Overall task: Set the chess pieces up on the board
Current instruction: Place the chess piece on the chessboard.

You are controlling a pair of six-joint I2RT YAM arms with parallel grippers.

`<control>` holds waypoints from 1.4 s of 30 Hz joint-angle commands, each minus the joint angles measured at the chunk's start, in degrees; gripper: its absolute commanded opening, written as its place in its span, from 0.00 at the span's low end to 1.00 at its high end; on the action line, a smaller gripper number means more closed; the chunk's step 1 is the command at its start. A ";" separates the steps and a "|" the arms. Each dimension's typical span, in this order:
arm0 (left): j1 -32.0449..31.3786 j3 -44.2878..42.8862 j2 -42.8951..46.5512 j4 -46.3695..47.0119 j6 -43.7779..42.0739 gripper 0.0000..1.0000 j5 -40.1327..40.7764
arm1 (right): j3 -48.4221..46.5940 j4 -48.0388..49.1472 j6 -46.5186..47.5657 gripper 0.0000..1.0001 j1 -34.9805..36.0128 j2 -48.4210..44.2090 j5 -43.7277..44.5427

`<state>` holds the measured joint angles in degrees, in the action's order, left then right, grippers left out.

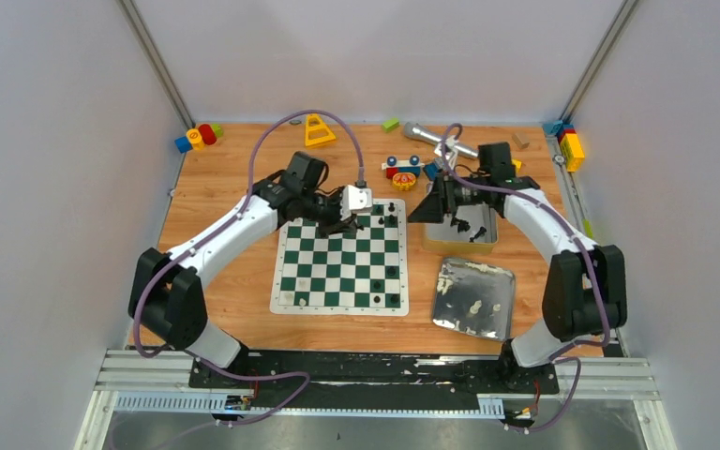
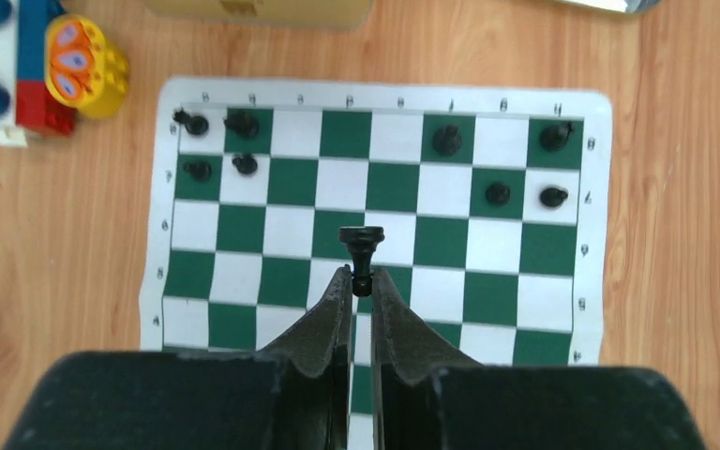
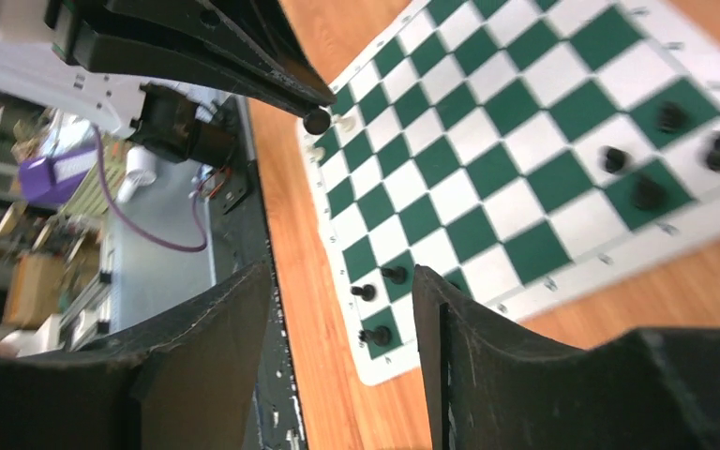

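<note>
The green-and-white board (image 1: 342,267) lies in the middle of the table. My left gripper (image 1: 342,223) is shut on a black chess piece (image 2: 361,251) and holds it above the board's far half (image 2: 389,187). Several black pieces (image 2: 241,123) stand in the two rows along one edge, near the corners. Two cream pieces (image 1: 292,299) stand at the near left corner. My right gripper (image 1: 422,212) is open and empty, raised beside the board's right edge near the tin. In the right wrist view (image 3: 342,277) it looks across the board (image 3: 487,169) at the left gripper's held piece (image 3: 317,120).
A gold tin (image 1: 459,247) with black pieces stands right of the board. A silver lid (image 1: 459,279) with cream pieces lies in front of it. A toy car (image 1: 401,169), a yellow triangle (image 1: 319,131), a silver microphone (image 1: 427,136) and blocks (image 1: 199,136) lie at the back.
</note>
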<state>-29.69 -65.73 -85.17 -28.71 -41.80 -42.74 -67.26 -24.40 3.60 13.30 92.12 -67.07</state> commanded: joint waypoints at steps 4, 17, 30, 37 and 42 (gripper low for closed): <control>-8.11 -16.15 -9.84 -27.33 -3.53 0.00 23.59 | 5.80 -1.24 4.19 0.58 -10.62 -11.48 -0.50; -16.06 -49.24 -40.79 -56.55 3.89 0.00 45.13 | 8.44 -1.94 4.45 0.58 -20.23 -16.45 -6.24; -20.01 -62.52 -55.42 -65.39 4.52 0.00 52.04 | 8.89 -1.96 4.58 0.58 -20.51 -17.02 -8.43; -21.11 -65.64 -58.64 -66.01 4.62 0.04 53.76 | 9.08 -1.90 4.58 0.58 -20.54 -17.18 -8.61; -21.82 -66.69 -59.27 -65.51 4.54 0.13 54.34 | 9.10 -1.92 4.56 0.58 -20.59 -17.06 -8.62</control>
<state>-50.68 -129.97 -144.14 -88.64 -37.63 10.48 -58.85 -27.22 6.57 -6.94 76.18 -73.54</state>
